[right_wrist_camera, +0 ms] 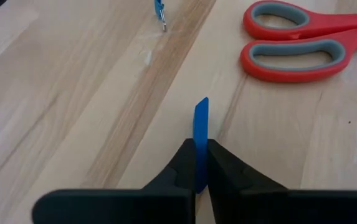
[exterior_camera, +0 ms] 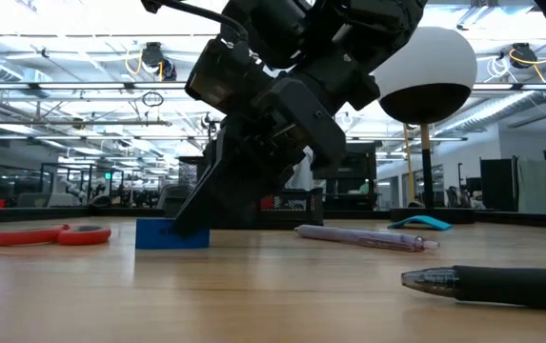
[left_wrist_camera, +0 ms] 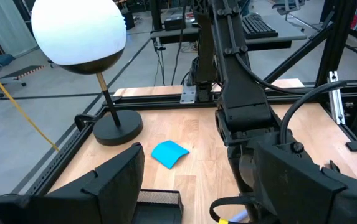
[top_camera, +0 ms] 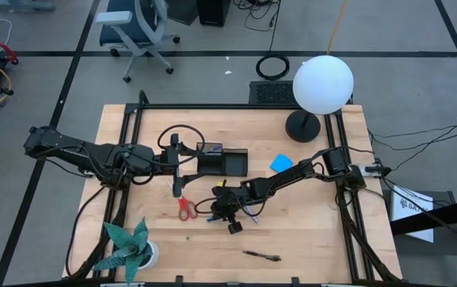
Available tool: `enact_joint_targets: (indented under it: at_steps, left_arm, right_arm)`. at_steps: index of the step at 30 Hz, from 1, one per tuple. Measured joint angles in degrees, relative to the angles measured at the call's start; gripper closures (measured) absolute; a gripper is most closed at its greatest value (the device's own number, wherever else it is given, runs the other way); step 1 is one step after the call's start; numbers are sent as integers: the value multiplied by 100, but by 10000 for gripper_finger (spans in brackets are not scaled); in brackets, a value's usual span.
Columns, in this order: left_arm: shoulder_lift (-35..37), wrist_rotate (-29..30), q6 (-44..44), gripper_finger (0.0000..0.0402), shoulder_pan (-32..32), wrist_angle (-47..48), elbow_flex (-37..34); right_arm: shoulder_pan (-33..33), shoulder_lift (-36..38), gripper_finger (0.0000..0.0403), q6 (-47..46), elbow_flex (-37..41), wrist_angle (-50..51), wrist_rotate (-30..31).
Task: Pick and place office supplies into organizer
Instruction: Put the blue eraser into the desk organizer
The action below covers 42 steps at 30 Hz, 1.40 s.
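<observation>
From above: caught at the pick step, with the lift and carry judged not yet begun. Had the right tool (top_camera: 214, 210) reached in from 3 o'clock to the middle of the wooden tabletop (top_camera: 324, 239), arm stretched low and wrist bent down. Had the red-handled scissors (top_camera: 186, 209) just beside it at 9 o'clock. Had the black rectangular mesh organizer (top_camera: 234, 163) near, at 12 o'clock of that tool. Held the left tool (top_camera: 198, 162) at the organizer's 9 o'clock end, its arm extended from 9 o'clock. Left the bright blue square notepad (top_camera: 281, 164) at 3 o'clock of the organizer and a slim dark pen (top_camera: 261, 256) towards 6 o'clock.

At tabletop level: showed the small flat blue piece (exterior_camera: 172, 234) apparently resting on the wood, with a dark finger coming down onto it. Had the scissors (exterior_camera: 53, 235) at its 9 o'clock and a slim purple pen (exterior_camera: 363, 237) at its 3 o'clock.

Past the left wrist: showed the left tool (left_wrist_camera: 203, 186) spread wide and empty above the organizer's mesh wall (left_wrist_camera: 159, 202), facing the notepad (left_wrist_camera: 170, 153) and the lamp's round black base (left_wrist_camera: 119, 129).

Past the right wrist: showed the right tool (right_wrist_camera: 201, 171) closed almost fully, pinching the blue piece (right_wrist_camera: 201, 134) upright on edge, with the scissors (right_wrist_camera: 303, 40) just ahead. Judged next: called for a straight lift without easing the pinch, a swing towards 12 o'clock, and a release over an open compartment, clear of the left tool.
</observation>
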<state>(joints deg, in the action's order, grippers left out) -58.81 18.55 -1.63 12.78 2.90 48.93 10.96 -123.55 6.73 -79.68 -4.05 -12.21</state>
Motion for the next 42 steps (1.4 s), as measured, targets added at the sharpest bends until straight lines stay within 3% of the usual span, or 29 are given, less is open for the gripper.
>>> enact_joint_targets:
  at_steps: [9, 24, 32, 37, 42]
  left_arm:
    - [0, 0, -4, 92, 0, 2, 0]
    - [0, 0, -4, 92, 2, 24, 0]
    - [0, 0, -4, 92, 0, 39, 0]
    - [0, 0, -4, 92, 0, 39, 0]
    - [0, 0, -4, 92, 0, 35, 0]
  right_arm:
    - [0, 384, 392, 38, 13, 363, 76]
    - [91, 1240, 392, 152, 13, 1292, 1131]
    - [280, 1972, 392, 148, 464, 1159, 1407]
    - [315, 2608, 392, 153, 1081, 566, 1849]
    - [242, 3294, 392, 133, 2093, -901, 2123]
